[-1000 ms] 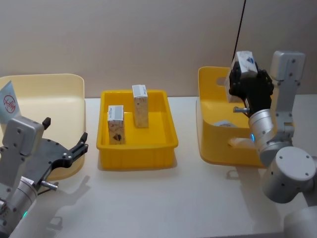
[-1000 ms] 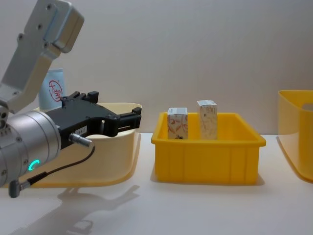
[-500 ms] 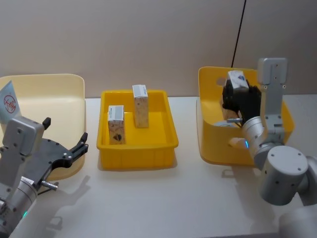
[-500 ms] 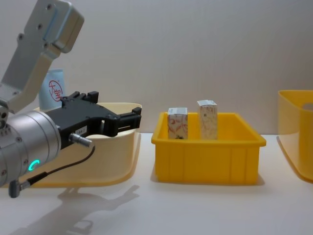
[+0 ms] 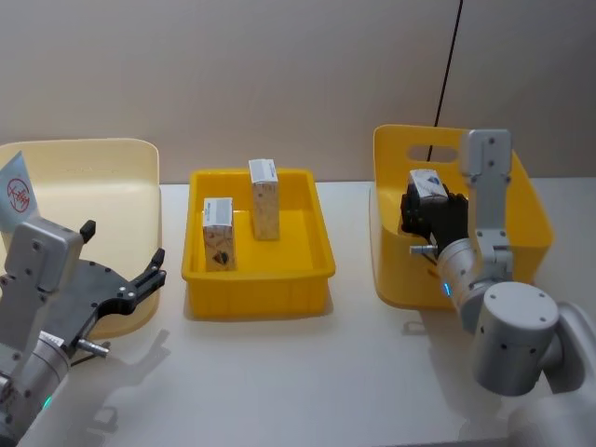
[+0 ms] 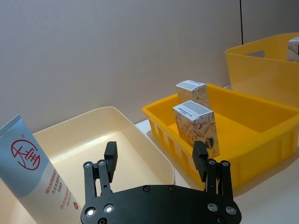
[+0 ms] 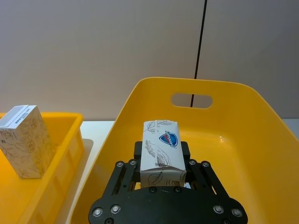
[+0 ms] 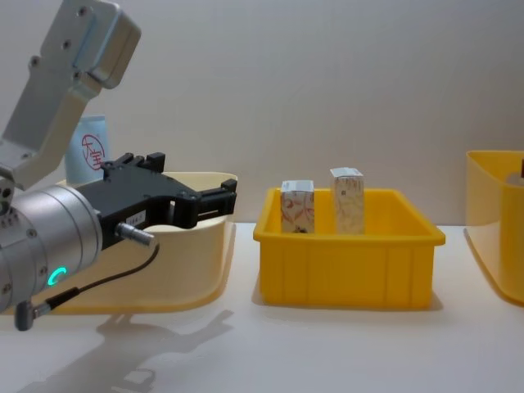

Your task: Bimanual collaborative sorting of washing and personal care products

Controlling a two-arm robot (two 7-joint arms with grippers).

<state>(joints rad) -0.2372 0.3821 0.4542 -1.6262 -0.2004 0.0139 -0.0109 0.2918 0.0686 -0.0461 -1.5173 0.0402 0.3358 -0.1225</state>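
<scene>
My right gripper (image 5: 425, 210) is shut on a small white carton (image 5: 426, 182) with a blue shield logo (image 7: 168, 138), held above the left inner side of the deep yellow bin (image 5: 524, 191). In the right wrist view the carton (image 7: 161, 150) sits between the fingers of the right gripper (image 7: 162, 161). Two marbled white cartons (image 5: 218, 233) (image 5: 264, 197) stand upright in the shallow yellow tray (image 5: 307, 270). A pale-blue tube (image 5: 16, 192) with a red circled character leans in the cream bin (image 5: 102, 160). My left gripper (image 5: 124, 247) is open beside that bin, holding nothing.
The three containers stand in a row on the white table (image 5: 307, 372), with the tray in the middle. A black cable (image 5: 451, 65) hangs against the wall behind the deep bin. Bare table lies in front of the containers.
My right gripper has carried the carton down and to the left, from above the deep bin's back rim to its left inner side. The left arm has not moved.
</scene>
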